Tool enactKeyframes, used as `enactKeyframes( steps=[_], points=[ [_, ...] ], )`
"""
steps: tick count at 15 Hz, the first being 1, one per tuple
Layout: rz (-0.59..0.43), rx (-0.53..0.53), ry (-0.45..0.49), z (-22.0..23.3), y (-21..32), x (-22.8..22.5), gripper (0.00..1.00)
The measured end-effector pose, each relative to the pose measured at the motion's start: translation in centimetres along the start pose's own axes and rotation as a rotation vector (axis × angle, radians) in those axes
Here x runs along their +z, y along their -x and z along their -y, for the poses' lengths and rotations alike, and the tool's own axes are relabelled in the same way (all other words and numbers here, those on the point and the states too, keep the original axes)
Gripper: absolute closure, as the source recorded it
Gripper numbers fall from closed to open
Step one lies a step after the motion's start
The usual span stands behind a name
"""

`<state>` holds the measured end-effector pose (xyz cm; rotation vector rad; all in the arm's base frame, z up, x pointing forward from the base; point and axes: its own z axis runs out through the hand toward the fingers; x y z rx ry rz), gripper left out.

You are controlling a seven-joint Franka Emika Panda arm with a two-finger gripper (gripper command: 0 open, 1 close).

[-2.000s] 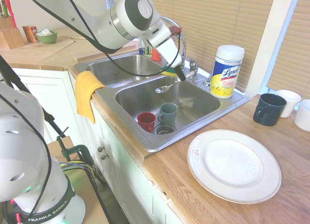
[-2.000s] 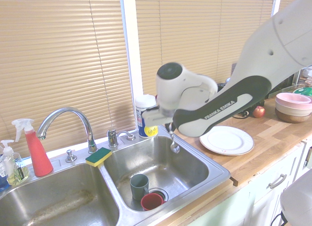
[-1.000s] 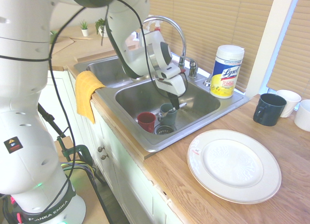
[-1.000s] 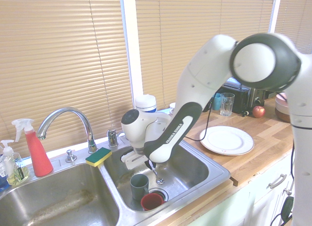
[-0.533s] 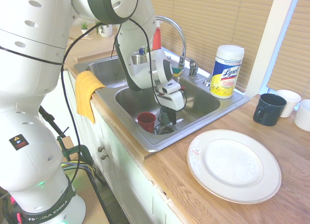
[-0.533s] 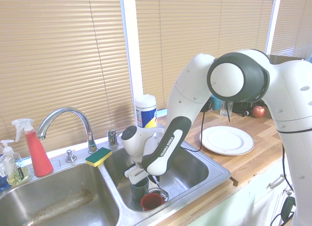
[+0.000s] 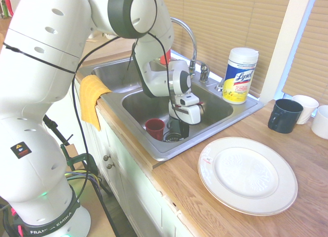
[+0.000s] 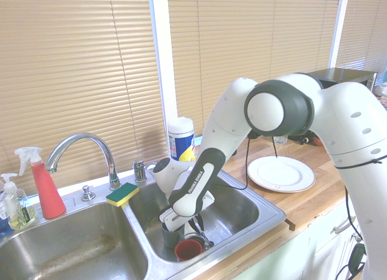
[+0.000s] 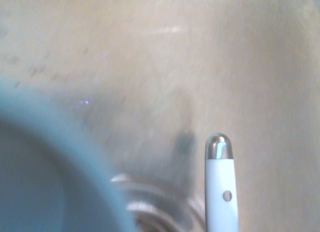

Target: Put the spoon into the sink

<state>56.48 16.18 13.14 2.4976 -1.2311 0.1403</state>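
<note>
Down in the sink's (image 7: 215, 125) near basin, close to its front wall, the gripper (image 7: 180, 130) hung low over the drain, clenched on the spoon (image 8: 201, 234). The spoon sat inside the basin but not visibly resting on its floor; the wrist view showed its white handle (image 9: 221, 192) above the steel bottom, beside the blurred rim of the grey-green cup (image 8: 171, 234). A red cup (image 7: 154, 128) stood just beside the gripper, toward the basin's front wall. Judging by this, the carrying was finished and the release was in hand; the next move called for parting the jaws without knocking either cup. From the counter's front edge the white arm reached over the rim, forearm sloping steeply down, wrist tilted nearly straight downward. Farther back, at the sink's rear rim, stood the faucet (image 7: 187, 35).
</note>
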Motion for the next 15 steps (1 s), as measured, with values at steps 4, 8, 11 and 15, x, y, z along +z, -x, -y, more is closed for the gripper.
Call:
enactKeyframes(
  steps=[4,8,11,15],
  points=[
    [-0.018,-0.015,0.011,0.77,0.19,0.27,0.00],
    [-0.033,-0.019,0.004,0.91,0.25,0.09,0.00],
    [-0.039,-0.017,0.002,0.88,0.00,0.09,0.00],
    [-0.043,-0.019,-0.008,0.86,-0.14,-0.35,0.00]
  ],
)
